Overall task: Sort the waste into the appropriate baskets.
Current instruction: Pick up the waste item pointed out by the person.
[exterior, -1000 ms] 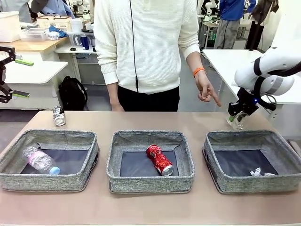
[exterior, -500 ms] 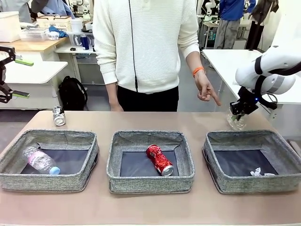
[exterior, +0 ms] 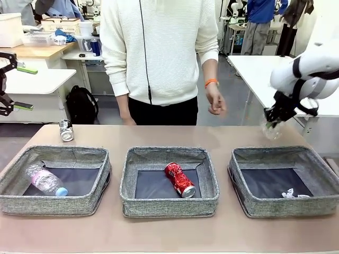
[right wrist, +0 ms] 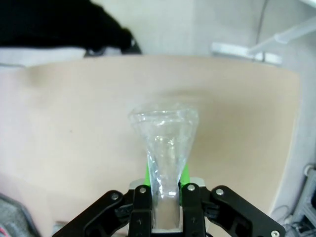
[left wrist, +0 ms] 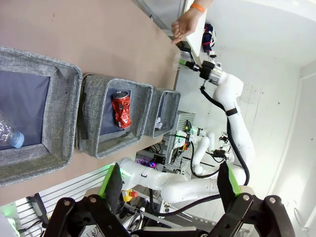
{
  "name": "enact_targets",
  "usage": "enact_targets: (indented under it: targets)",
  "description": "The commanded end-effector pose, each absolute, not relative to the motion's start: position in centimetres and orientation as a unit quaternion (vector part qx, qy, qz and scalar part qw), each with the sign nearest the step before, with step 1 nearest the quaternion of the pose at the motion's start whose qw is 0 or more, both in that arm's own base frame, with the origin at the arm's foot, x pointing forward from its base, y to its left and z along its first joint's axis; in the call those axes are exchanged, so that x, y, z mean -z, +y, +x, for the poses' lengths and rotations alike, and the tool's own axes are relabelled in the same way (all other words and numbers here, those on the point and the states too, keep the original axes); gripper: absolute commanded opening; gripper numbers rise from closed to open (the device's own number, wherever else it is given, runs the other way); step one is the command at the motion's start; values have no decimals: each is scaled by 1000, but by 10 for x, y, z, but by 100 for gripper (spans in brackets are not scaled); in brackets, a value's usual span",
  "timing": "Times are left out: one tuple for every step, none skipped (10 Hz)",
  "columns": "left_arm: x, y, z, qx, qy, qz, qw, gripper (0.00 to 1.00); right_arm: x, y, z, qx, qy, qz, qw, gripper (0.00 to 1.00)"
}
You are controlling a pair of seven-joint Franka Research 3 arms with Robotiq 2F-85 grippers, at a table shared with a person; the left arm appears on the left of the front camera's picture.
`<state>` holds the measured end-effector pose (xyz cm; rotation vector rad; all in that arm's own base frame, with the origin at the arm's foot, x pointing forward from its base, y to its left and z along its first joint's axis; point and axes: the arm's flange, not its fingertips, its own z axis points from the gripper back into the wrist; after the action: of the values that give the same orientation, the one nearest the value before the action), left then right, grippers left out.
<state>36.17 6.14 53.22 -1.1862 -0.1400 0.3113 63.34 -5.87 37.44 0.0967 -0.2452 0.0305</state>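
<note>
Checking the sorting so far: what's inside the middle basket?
One red drink can lies on the dark base of the middle basket; its near wall hides the strip of base behind it.

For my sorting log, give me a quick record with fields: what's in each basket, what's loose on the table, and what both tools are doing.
Left basket: pink-label bottle, lying down
Middle basket: red drink can, lying down
Right basket: small white scrap
Loose on table: silver-and-black drink can, beyond the left basket's far wall
Right tool: shut on clear plastic cup, beyond the right basket
Left tool: open, holding nothing
Person's hand: empty, at the far side
</note>
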Motion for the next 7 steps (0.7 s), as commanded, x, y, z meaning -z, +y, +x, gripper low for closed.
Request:
enact_targets:
  targets:
    - [-535,61,361,-143,-67,-566,809,100,-471,-55,596,36,-139,17,989,20]
    - [-535,61,361,-143,-67,-566,809,100,-506,-43,565,48,-119,4,992,20]
    - [-535,61,361,-143,-67,-566,809,100,-524,-26,530,39,-109,-24,993,20]
    - [-535,61,361,-143,-67,-566,809,100,-530,-14,505,25,-99,-41,994,20]
    - [-535,61,361,-143,-67,-566,809,100,-532,5,463,-12,-122,-53,991,20]
    - [-535,61,361,-143,-67,-566,809,100,-523,11,447,-21,-138,-49,989,20]
    - [-535,61,361,-143,-67,-566,809,100,-513,1,456,-12,-133,-33,991,20]
